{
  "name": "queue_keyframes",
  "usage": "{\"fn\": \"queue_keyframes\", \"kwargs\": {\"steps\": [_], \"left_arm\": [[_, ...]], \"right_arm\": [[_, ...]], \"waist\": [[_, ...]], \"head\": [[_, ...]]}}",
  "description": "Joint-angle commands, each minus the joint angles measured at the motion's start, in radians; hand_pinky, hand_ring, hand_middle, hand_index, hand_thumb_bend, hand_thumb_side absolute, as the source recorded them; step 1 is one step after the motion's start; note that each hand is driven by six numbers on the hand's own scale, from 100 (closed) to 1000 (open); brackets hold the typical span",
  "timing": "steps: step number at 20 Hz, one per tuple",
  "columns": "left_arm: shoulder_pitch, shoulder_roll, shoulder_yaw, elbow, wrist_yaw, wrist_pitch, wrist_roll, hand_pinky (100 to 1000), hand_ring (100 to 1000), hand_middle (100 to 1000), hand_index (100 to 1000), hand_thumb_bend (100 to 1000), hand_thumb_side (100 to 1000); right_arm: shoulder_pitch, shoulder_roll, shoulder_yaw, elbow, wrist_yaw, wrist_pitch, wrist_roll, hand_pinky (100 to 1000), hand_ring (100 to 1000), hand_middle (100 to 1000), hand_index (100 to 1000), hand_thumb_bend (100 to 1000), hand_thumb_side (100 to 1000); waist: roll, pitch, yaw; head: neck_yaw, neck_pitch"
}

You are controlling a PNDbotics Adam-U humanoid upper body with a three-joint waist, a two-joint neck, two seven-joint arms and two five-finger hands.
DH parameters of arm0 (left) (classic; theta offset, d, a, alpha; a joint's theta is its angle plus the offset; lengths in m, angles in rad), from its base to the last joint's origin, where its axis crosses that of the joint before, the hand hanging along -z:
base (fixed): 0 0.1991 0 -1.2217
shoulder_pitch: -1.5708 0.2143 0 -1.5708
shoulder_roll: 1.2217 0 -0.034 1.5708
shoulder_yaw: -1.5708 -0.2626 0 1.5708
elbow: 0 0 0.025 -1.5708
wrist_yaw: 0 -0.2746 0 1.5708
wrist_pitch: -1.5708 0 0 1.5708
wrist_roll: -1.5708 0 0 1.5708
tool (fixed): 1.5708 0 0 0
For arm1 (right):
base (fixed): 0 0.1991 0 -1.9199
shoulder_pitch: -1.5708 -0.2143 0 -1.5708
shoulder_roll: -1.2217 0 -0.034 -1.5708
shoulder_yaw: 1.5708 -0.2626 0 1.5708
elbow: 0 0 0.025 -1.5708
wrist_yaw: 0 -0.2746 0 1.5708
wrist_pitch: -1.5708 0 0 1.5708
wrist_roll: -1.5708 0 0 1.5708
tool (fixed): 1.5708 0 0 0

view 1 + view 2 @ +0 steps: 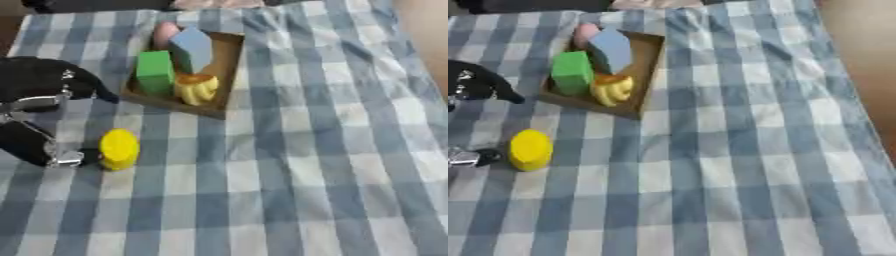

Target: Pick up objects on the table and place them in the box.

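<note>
A yellow cylinder [119, 148] stands upright on the checked cloth at the left. My left hand [37, 146] comes in from the left edge and is held well above the table, to the left of the cylinder. Behind it sits a shallow brown box [226, 67] holding a green block [155, 71], a blue block [192, 48], a pink rounded thing [164, 33] and a yellow bunch of bananas [197, 87]. My right hand shows in neither view.
A blue-and-white checked cloth [306, 165] covers the table. My black left forearm [39, 77] lies to the left of the box. The table's right edge [859, 75] runs past bare brown floor.
</note>
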Motion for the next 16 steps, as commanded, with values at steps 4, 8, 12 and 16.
{"fn": "queue_keyframes", "kwargs": {"steps": [4,8,12,16], "left_arm": [[-0.044,-0.027,-0.032,0.068,-0.052,-0.007,0.017,927,904,793,921,453,829],[-0.065,-0.052,-0.053,0.117,-0.076,-0.026,0.0,928,906,795,922,469,833],[-0.079,-0.071,-0.065,0.159,-0.103,-0.044,-0.015,928,905,795,926,469,812],[-0.083,-0.082,-0.071,0.183,-0.12,-0.058,-0.036,924,899,788,923,439,739]], "right_arm": [[-0.005,-0.015,-0.013,-0.001,0.001,-0.002,0.008,864,615,439,760,100,470],[-0.004,-0.009,-0.015,0.0,0.001,0.0,0.012,865,614,438,760,100,470],[-0.003,-0.006,-0.017,0.0,0.001,0.001,0.015,866,614,438,761,100,470],[-0.002,-0.003,-0.017,0.0,0.0,0.003,0.017,867,614,437,761,100,470]], "waist": [[-0.004,-0.014,-0.006],[-0.004,-0.009,-0.009],[-0.004,-0.006,-0.011],[-0.004,-0.006,-0.012]], "head": [[0.002,-0.011],[0.003,-0.012],[0.003,-0.012],[0.004,-0.014]]}}
